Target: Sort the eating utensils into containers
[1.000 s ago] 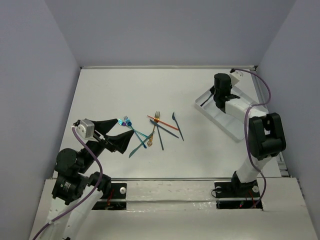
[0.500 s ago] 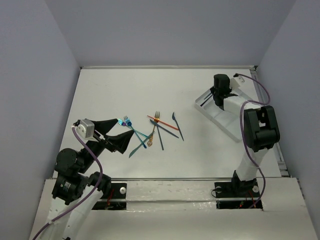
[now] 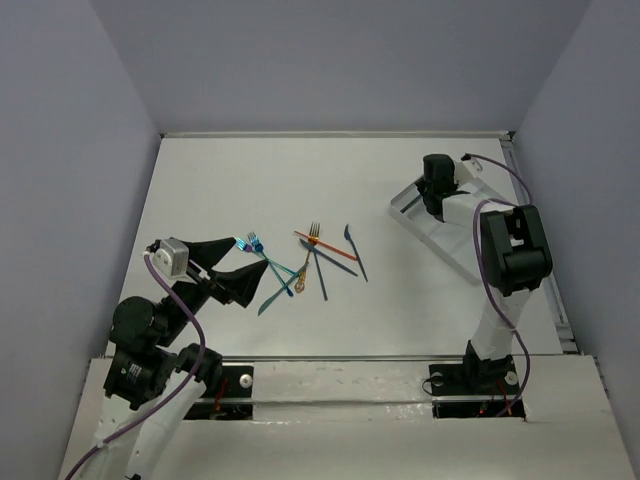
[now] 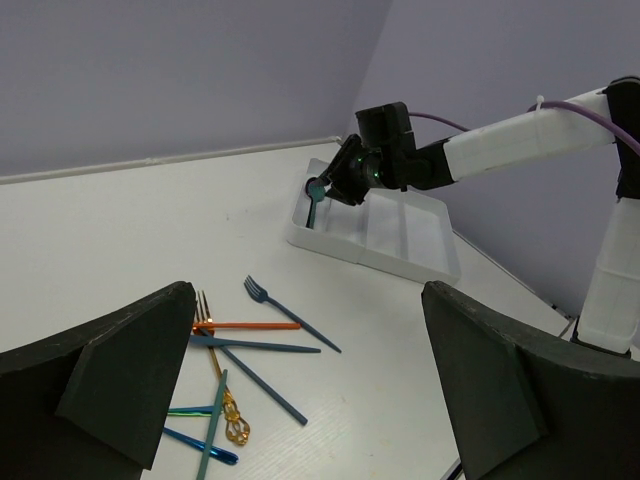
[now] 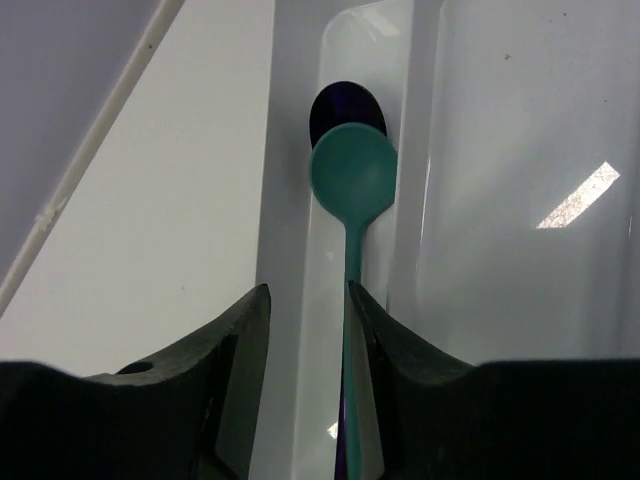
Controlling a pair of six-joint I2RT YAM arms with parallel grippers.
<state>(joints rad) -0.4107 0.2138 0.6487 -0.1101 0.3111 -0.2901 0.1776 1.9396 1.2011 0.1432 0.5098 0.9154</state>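
Right gripper [image 5: 307,295] is hovering over the white tray [image 5: 288,150], jaws parted around a teal spoon [image 5: 352,180]; left gripper [image 4: 308,292] is gaping wide

Table: you are looking down on a flat, matte white table [image 3: 250,190] that fills the floor of the cell.
Back wall: ahead of you stands a plain back wall [image 3: 330,60] in pale lilac-grey.
Side walls: the left wall [image 3: 60,200] and right wall [image 3: 600,150] close you in, in the same pale tone.
Far edge: a thin light strip [image 3: 330,133] lines the joint where table meets back wall.
Near edge: a white ledge [image 3: 340,385] runs across the side nearest you.
Light: soft and even, so your shadows are faint.
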